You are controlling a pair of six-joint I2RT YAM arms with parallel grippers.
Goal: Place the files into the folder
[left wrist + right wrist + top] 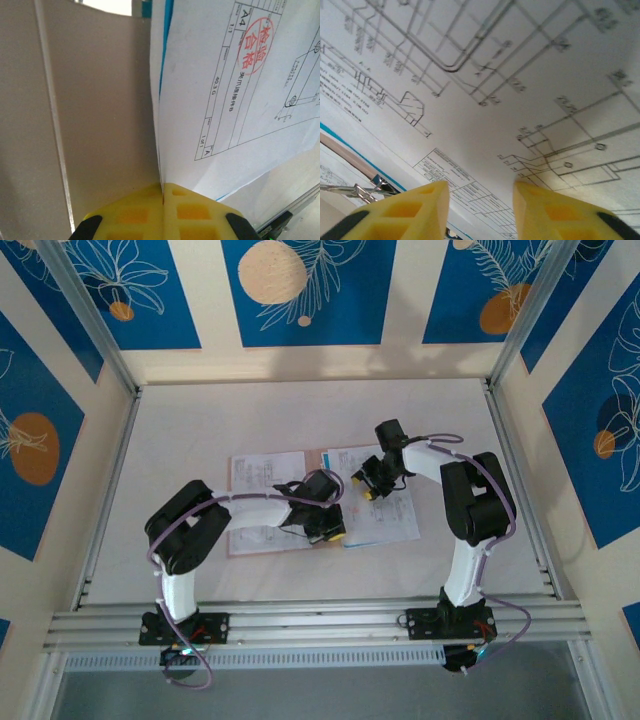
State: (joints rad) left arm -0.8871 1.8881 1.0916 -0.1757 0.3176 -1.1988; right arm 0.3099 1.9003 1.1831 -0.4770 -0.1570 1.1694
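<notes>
My left gripper (163, 194) pinches the files (225, 110) beside the folder (100, 110) at frame left, right gripper (480, 196) released, tucking-in not yet done.

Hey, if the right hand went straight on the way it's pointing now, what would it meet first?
The white printed drawing sheet. It spreads right across the path of the open right hand, probably close, though depth is hard to judge.

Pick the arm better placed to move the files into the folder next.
Left, probably. The left gripper is shut on the edge of the files, with the folder right beside them. The right gripper stands open above the files, holding nothing.
</notes>
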